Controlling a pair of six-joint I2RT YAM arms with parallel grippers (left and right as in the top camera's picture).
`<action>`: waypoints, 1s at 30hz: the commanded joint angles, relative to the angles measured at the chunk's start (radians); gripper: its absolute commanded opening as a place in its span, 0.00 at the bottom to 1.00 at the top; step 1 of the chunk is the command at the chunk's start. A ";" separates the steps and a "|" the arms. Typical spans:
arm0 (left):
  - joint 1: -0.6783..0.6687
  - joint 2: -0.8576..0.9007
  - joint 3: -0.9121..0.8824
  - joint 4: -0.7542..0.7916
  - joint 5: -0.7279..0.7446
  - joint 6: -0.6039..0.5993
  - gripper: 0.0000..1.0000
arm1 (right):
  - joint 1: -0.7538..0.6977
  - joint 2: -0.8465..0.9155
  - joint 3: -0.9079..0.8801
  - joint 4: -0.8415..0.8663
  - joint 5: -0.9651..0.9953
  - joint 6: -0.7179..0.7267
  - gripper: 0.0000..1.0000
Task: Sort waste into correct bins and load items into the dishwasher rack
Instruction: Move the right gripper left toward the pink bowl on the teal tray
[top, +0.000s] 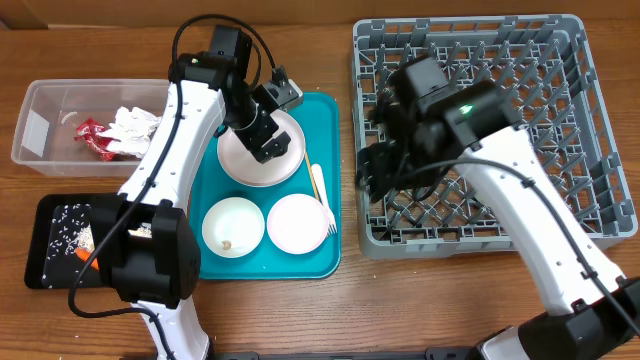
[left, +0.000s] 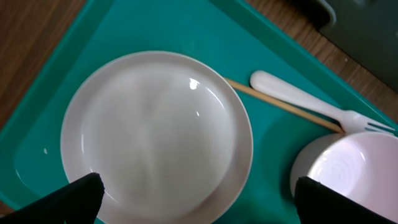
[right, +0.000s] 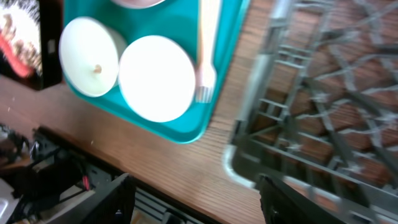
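A large white plate (top: 258, 160) (left: 155, 134) lies at the back of the teal tray (top: 325, 110). My left gripper (top: 270, 140) (left: 200, 199) hovers over it, open and holding nothing. In front of the plate stand two small bowls (top: 233, 225) (top: 296, 222), the left one with a beige crumb in it. A white fork (top: 322, 198) (left: 311, 106) and a thin wooden stick (left: 280, 107) lie along the tray's right side. My right gripper (top: 372, 175) (right: 196, 199) is open and empty over the left edge of the grey dishwasher rack (top: 500, 60) (right: 323, 93).
A clear tub (top: 40, 125) at the far left holds red wrappers and crumpled napkins. In front of it, a black tray (top: 45, 265) holds rice grains and an orange carrot piece. Bare wood shows between the teal tray and the rack.
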 joint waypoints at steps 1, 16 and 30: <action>0.002 0.000 0.010 0.025 0.002 0.016 1.00 | 0.053 -0.023 -0.028 0.029 -0.005 0.045 0.68; 0.016 -0.003 0.039 0.238 -0.650 -0.356 1.00 | 0.221 -0.022 -0.218 0.203 -0.006 0.110 0.68; 0.348 -0.193 0.184 0.219 -0.563 -0.628 1.00 | 0.245 -0.022 -0.340 0.372 -0.005 0.136 0.68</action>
